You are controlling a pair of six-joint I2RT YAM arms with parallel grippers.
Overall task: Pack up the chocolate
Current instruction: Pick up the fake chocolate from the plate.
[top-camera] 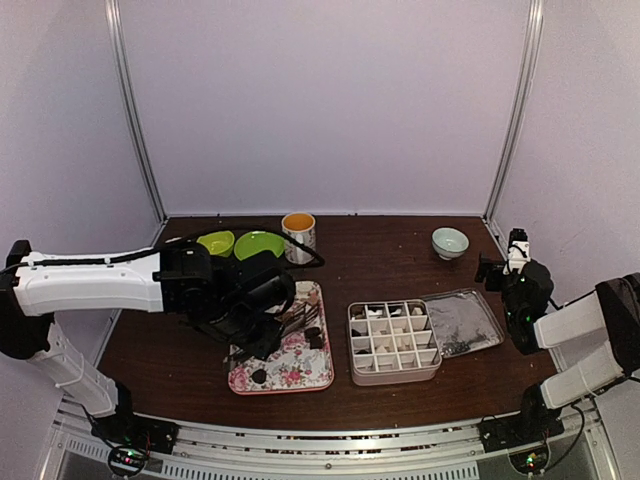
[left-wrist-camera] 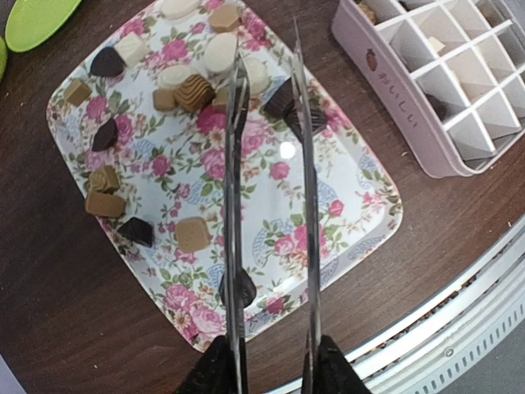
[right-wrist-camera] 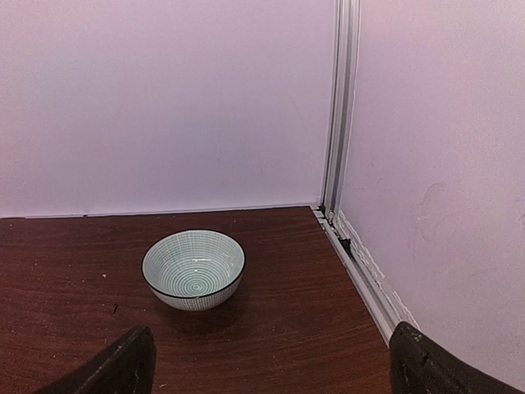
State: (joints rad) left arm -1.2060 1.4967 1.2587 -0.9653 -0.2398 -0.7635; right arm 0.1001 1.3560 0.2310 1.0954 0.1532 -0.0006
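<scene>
Top external view. The left gripper [top-camera: 270,330] hangs over the rectangular floral-print tray [top-camera: 290,378] and holds a pair of long metal tongs [top-camera: 298,318] that point toward the tray's far end. The chocolate [top-camera: 313,336], small dark, tan and white pieces, lies loose on the tray. Just right of the tray stands the pale pink compartment box [top-camera: 393,342], with a few pieces already in its cells. The box's clear lid [top-camera: 463,322] lies further right of the tray. The right gripper [top-camera: 492,270] is well apart from the tray, at the far right. The left arm is much the nearer.

Left wrist view. The left gripper's fingers [left-wrist-camera: 215,371] are clamped on the tongs' handle end. The two blades run lengthwise up the tray with their tips apart, and nothing is visibly pinched. Most pieces cluster at the tray's far end. A white piece [left-wrist-camera: 258,75] and a dark piece [left-wrist-camera: 280,98] sit in the gap near the tips. Tan neighbours [left-wrist-camera: 194,92] crowd the left blade and are likely to be nudged on closing. The box wall [left-wrist-camera: 394,103] lies right of the tray, and the path to it looks unobstructed.

Right wrist view. The jaws are spread wide and empty. A teal-patterned ceramic bowl [right-wrist-camera: 194,268] stands ahead of them. The tray is not in this view.
</scene>
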